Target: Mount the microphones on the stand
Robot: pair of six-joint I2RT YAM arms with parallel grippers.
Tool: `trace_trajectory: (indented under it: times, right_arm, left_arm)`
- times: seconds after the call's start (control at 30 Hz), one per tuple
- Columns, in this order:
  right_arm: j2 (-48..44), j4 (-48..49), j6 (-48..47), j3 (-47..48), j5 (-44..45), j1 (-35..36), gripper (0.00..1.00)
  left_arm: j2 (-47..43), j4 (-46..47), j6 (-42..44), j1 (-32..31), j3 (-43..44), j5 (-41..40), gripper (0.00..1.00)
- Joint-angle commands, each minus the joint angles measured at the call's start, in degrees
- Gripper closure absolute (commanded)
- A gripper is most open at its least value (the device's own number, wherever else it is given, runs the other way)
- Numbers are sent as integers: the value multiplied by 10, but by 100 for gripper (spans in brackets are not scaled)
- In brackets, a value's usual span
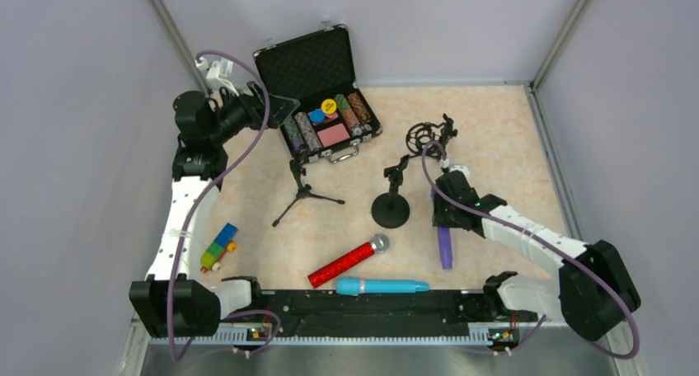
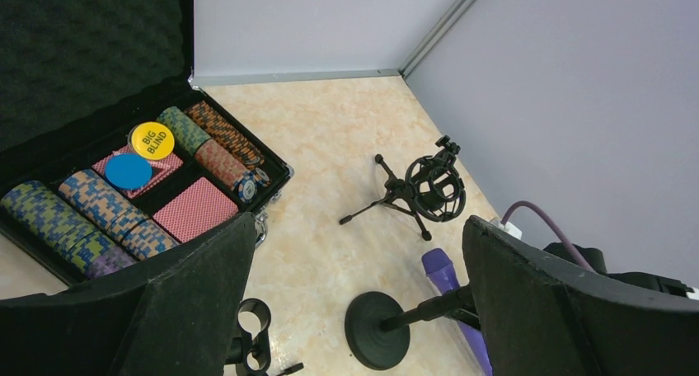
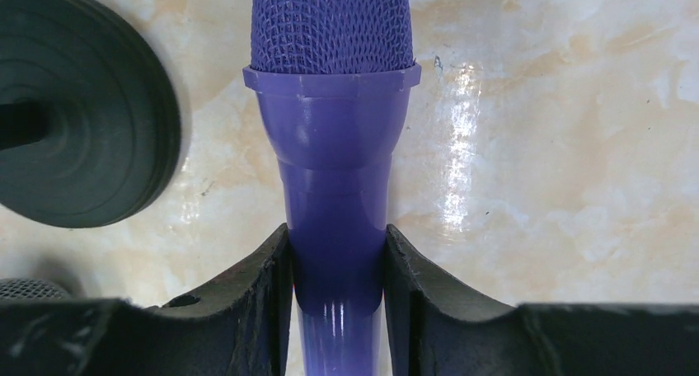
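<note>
Purple microphone (image 3: 334,186) is gripped at its neck by your right pincer (image 3: 336,265), just beside the round-base stand (image 3: 82,129) on the tabletop (image 3: 536,145). Your left pincer (image 2: 360,227) gapes wide beside the poker chip case (image 2: 82,46). Red glitter microphone (image 1: 348,262) and light blue microphone (image 1: 382,286) lie near the arm bases.

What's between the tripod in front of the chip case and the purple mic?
The round-base stand stands between that tripod and the purple microphone; the top view shows it.
</note>
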Motion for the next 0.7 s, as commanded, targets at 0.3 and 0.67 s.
trace_trajectory:
  times: [0.3, 0.67]
  right_arm:
    - [-177, 16, -21, 44, -3, 7, 100]
    - [-399, 168, -73, -24, -22, 7, 100]
  left_arm:
    - [-26, 50, -6, -1, -13, 0, 1]
    - [-26, 89, -35, -1, -36, -9, 2]
